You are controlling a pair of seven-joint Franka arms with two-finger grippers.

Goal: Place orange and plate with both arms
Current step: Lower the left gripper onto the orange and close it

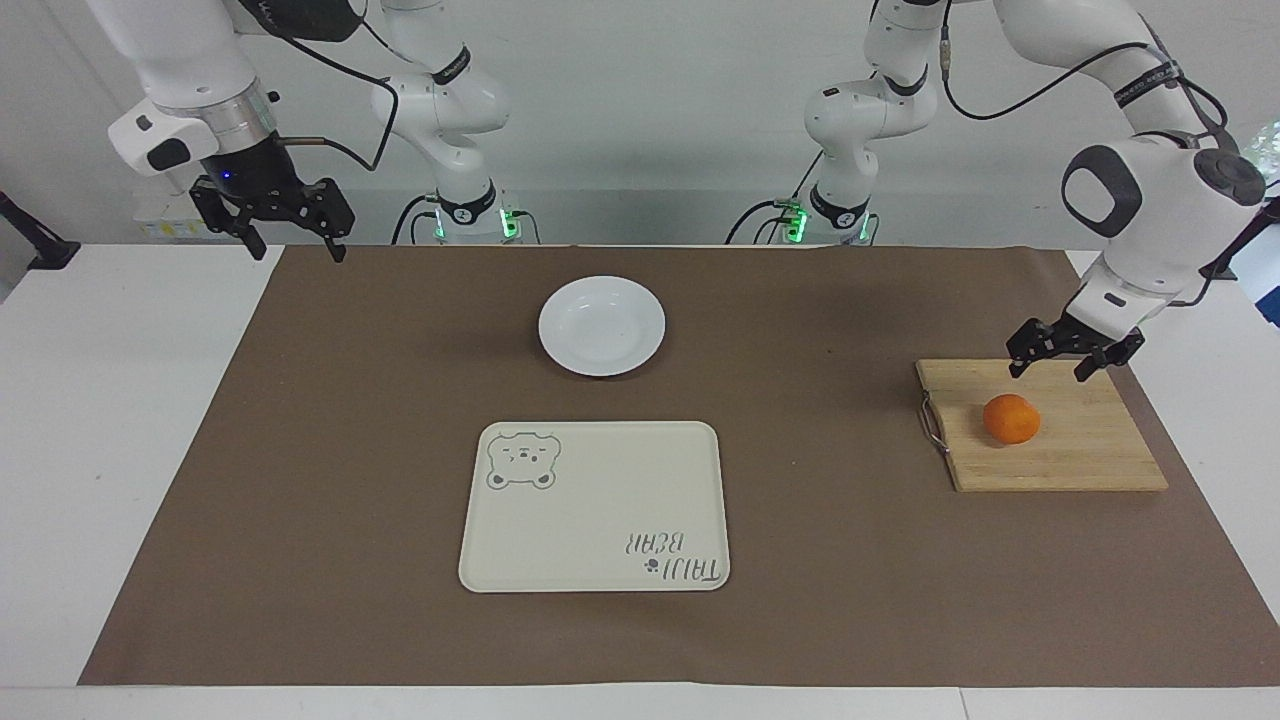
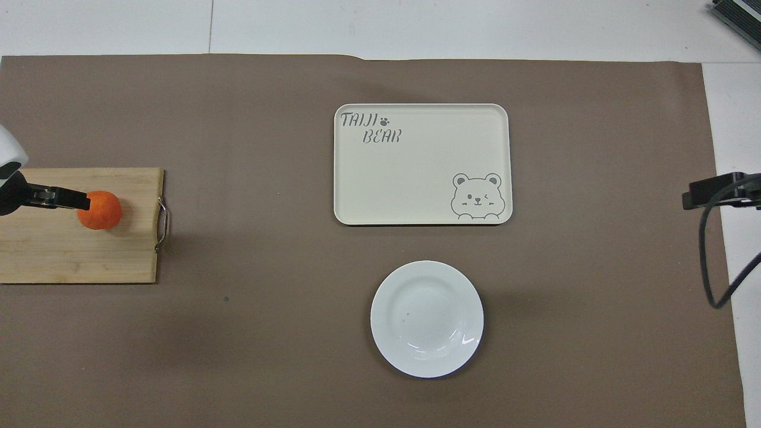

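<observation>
Brown mat [image 1: 300, 450], L gripper [image 2: 65, 201] partly cut off

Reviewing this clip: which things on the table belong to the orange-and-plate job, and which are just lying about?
Job:
- orange on the cutting board
- plate
- left gripper, open above the board
- right gripper, open, waiting

Lying about:
- bear tray
- brown mat
</observation>
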